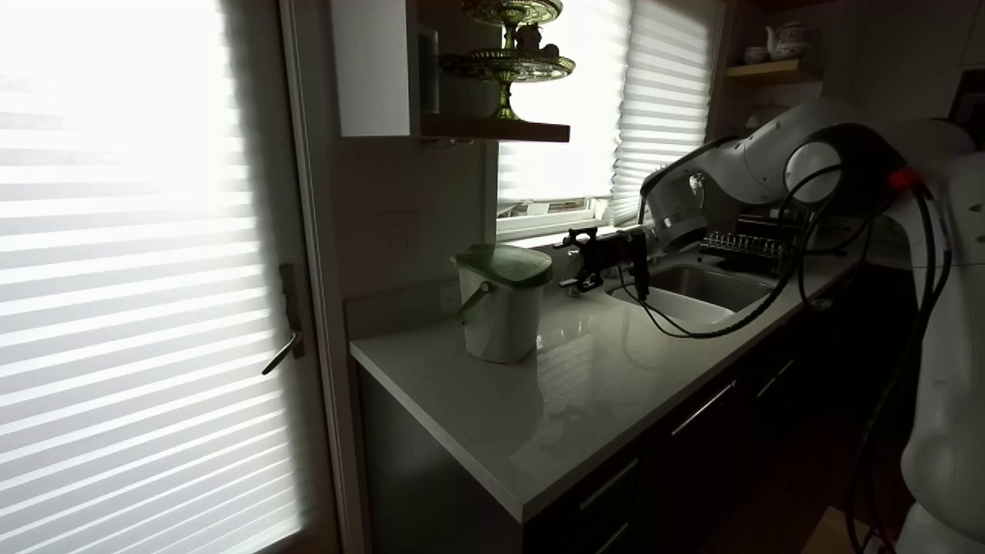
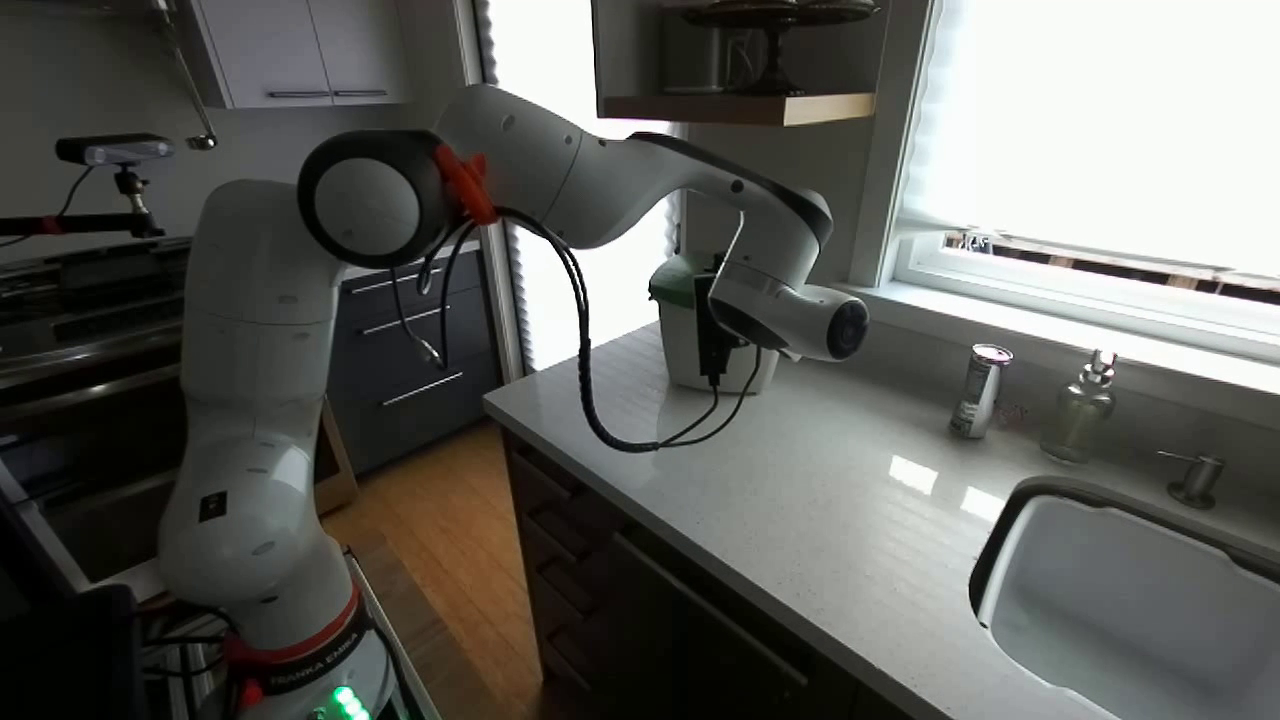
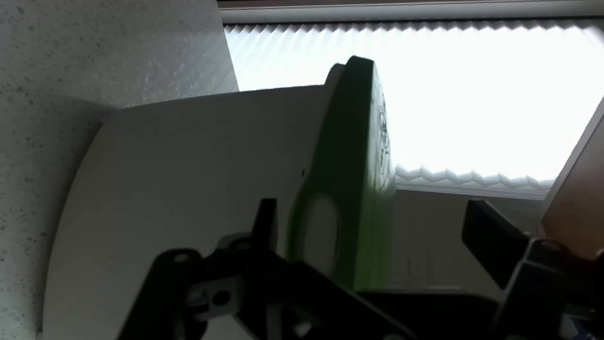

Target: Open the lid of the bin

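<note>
Smooth plastic-look bin [image 1: 502, 323] w/ glossy plas. lid [image 1: 509, 263], polished stone-look c'top [image 1: 585, 408], wood-look shelf [image 2: 740, 109], matt tool [image 1: 565, 265]

The pale speckled bench [image 1: 616, 385] spreads below the fingers [image 3: 493, 243], with dark drawers [image 2: 570, 560] lower down. Ahead of the fingers stands a door [image 1: 277, 215] with a bright pleated shade [image 1: 131, 308] and a lever handle [image 1: 282, 354]. Higher than the fingers, a wooden shelf [image 1: 492, 128] bears a two-tier green glass cake stand [image 1: 505, 68]. On the fingers' window [image 2: 1090, 295] side, a slim drinks can [image 2: 982, 385] stands upright near a pump soap bottle [image 2: 1078, 415]. Behind the fingers, a sink [image 2: 1140, 600] is set into the bench, with a wire dish rack [image 1: 742, 243] past it; farther back and higher than the fingers, a small shelf [image 1: 769, 71] carries a teapot [image 1: 793, 42] and a cup [image 1: 756, 55].
</note>
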Available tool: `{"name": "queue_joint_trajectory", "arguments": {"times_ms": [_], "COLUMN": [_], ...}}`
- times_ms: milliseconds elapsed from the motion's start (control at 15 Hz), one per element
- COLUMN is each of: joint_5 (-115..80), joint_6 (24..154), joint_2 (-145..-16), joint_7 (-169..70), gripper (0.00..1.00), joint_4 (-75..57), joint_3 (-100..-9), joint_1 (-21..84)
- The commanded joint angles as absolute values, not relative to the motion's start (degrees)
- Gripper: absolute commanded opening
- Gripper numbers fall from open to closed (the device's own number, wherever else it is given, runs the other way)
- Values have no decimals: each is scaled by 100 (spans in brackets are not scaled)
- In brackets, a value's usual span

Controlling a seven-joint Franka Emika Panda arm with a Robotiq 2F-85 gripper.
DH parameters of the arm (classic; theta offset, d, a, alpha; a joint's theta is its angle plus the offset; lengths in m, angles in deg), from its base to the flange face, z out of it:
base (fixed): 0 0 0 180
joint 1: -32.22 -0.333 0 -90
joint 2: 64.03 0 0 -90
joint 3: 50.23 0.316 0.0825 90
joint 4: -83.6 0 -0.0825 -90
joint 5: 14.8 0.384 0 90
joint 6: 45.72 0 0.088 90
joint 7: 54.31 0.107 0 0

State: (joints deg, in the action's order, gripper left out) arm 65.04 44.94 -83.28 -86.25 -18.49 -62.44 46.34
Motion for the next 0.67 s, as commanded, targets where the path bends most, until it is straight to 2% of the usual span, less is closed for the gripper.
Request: {"name": "queue_joint_trajectory", "arguments": {"times_ms": [0,600], "joint_5": [6465,6861], "joint_6": [4449,4546], "joint_2": [-8468,-8597], "joint_7": [-8663,-8863], "gripper": [100,100], "joint_4": [-1819,-1730], "joint_3": [-6167,-6013], "joint_1": [4658,4641]}}
